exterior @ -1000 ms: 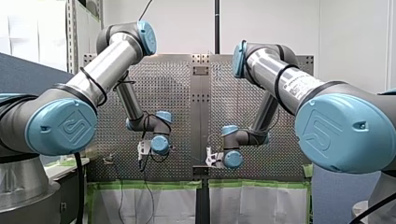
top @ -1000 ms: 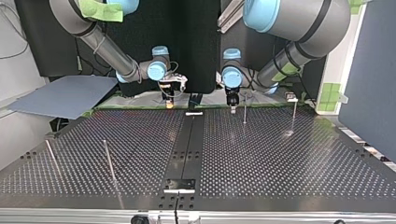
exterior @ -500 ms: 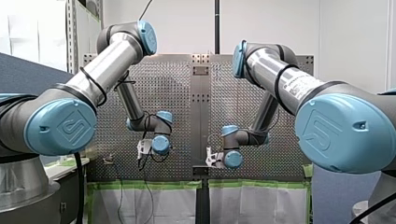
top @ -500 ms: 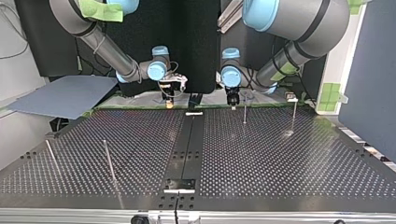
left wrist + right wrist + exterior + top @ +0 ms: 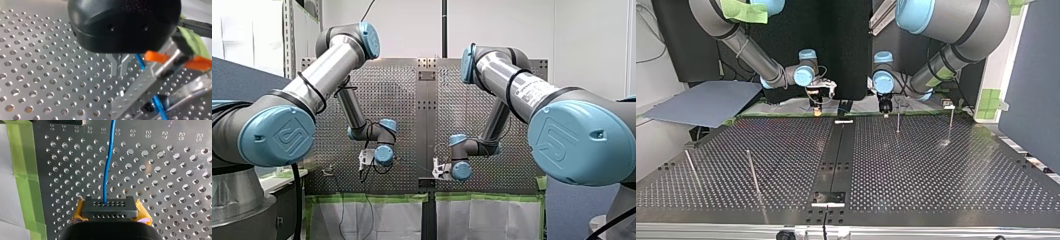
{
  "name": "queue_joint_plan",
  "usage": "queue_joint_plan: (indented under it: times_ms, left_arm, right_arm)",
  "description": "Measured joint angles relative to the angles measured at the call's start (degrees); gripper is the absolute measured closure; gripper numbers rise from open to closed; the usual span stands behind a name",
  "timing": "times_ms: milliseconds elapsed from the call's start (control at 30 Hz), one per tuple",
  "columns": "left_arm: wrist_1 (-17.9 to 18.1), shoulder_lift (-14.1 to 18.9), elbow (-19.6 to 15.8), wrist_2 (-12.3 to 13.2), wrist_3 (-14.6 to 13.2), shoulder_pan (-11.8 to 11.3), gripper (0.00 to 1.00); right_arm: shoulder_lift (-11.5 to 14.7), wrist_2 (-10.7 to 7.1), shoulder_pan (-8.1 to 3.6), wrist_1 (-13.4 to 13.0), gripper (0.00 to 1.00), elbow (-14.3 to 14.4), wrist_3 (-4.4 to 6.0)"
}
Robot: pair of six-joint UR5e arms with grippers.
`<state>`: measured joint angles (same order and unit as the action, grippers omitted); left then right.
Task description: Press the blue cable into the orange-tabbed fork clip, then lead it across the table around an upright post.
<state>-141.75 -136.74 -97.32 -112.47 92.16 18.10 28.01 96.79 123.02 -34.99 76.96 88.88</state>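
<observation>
In the left wrist view my left gripper (image 5: pixel 120 69) has its metal fingers shut together with nothing seen between them. The blue cable (image 5: pixel 158 106) runs just beside those fingers and passes behind the metal fork clip (image 5: pixel 140 87), which carries orange tabs (image 5: pixel 156 56). In the right wrist view my right gripper (image 5: pixel 110 206), with yellow pads (image 5: pixel 79 215), is shut on the blue cable (image 5: pixel 108 170), which leads straight ahead over the perforated plate. In the top view my left gripper (image 5: pixel 884 111) and my right gripper (image 5: pixel 817 107) both stand at the far edge of the table.
Two upright posts (image 5: pixel 898 120) (image 5: pixel 951 122) stand at the top view's right near my left gripper. Two more posts (image 5: pixel 752 170) (image 5: pixel 691 170) lean at its left. A blue-grey sheet (image 5: pixel 706 102) lies off the table's left corner. Green tape (image 5: pixel 23 170) lines the table's edge.
In the top view my left gripper has drawn back a little toward the table's far edge. My right arm has not moved.
</observation>
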Motion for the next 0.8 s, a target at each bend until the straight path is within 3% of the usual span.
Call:
queue_joint_plan:
  times_ms: [367, 800]
  left_arm:
    - [-2.4, 2.74, -0.03, 0.73, -0.14, 0.7, 1.0]
    - [-3.31, 6.03, -0.05, 0.56, -0.26, 3.51, 1.0]
  right_arm:
    - [0.41, 0.38, -0.48, 1.31, 1.0, -0.48, -0.01]
    - [7.51, 2.01, -0.87, 7.35, 1.0, -0.62, -0.42]
